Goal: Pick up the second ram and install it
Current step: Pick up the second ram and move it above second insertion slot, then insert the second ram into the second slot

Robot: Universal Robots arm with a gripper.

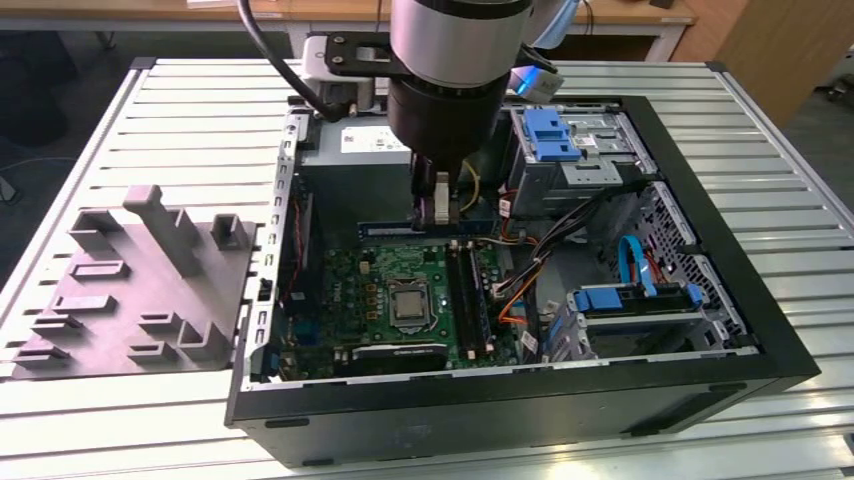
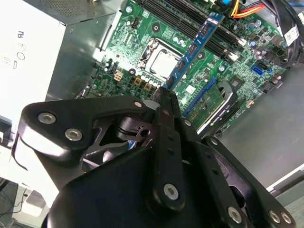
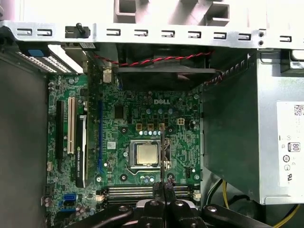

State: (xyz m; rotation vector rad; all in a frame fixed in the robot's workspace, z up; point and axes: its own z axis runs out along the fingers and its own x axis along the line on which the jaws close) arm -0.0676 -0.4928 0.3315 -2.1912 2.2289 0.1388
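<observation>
My gripper (image 1: 441, 212) hangs inside the open computer case (image 1: 747, 300), shut on the second ram (image 1: 416, 229), a long thin stick with a blue face. In the exterior view the stick hangs level above the far edge of the green motherboard (image 1: 380, 275). The second wrist view shows the ram (image 2: 195, 46) reaching out from the black fingers (image 2: 164, 102) over the board, not touching it. In the first wrist view it appears edge-on as a thin dark line (image 3: 162, 156) above the gripper (image 3: 164, 190). The dark memory slots (image 1: 463, 290) lie beside the processor socket (image 1: 406, 299).
A grey power supply (image 1: 350, 142) stands at the case's far wall, close behind the arm. A drive cage with blue latches (image 1: 554, 135) and orange and blue cables (image 1: 638, 262) fill the exterior view's right. A grey fixture block (image 1: 134, 280) sits outside the case. A long card (image 3: 80, 147) lies across the board.
</observation>
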